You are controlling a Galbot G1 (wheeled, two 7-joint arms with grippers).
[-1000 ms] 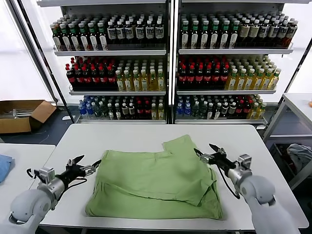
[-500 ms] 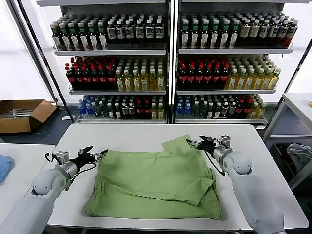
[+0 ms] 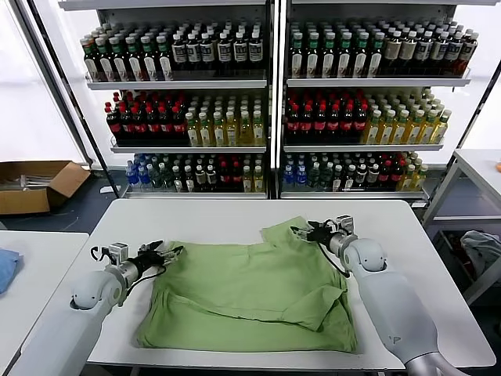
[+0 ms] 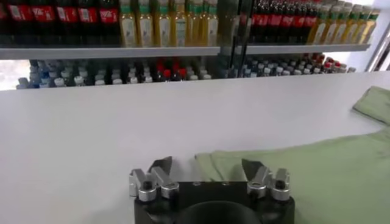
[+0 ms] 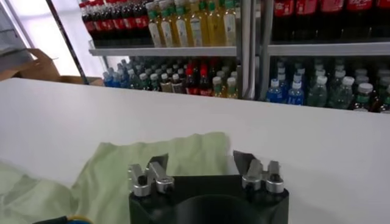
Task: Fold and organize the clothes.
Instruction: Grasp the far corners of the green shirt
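Behind the white rectangular table [image 3: 235,215], we are facing tall metal shelving racks [image 3: 270,102] crowded with rows of drink bottles, dark, red, yellow and green by section. An open brown cardboard box [image 3: 35,184] is sitting on the floor off to our left, and a small blue cloth [image 3: 6,266] is lying on a neighbouring white surface at that same side.

We are reaching both arms forward over the table, each held low and nearly level. Our left gripper [image 3: 168,253] is hovering at the left edge of the light green short-sleeved soft-fabric shirt [image 3: 250,298]; in the left wrist view its dark fingers [image 4: 159,167] are standing spread apart, with the shirt's hem [image 4: 292,173] lying just ahead between them and not pinched. Our right gripper [image 3: 307,232] is hanging at the far right corner of the shirt, over the upturned sleeve. In the right wrist view, the right gripper's fingers [image 5: 157,164] are likewise spread wide, with the pale green sleeve [image 5: 158,158] spread beneath them; whether the tips are touching the fabric is hard for us to tell from this angle.

The shirt is lying flat and partly folded across the middle of the table, its near edge close to the table's front rim, with creases running along its lower half.
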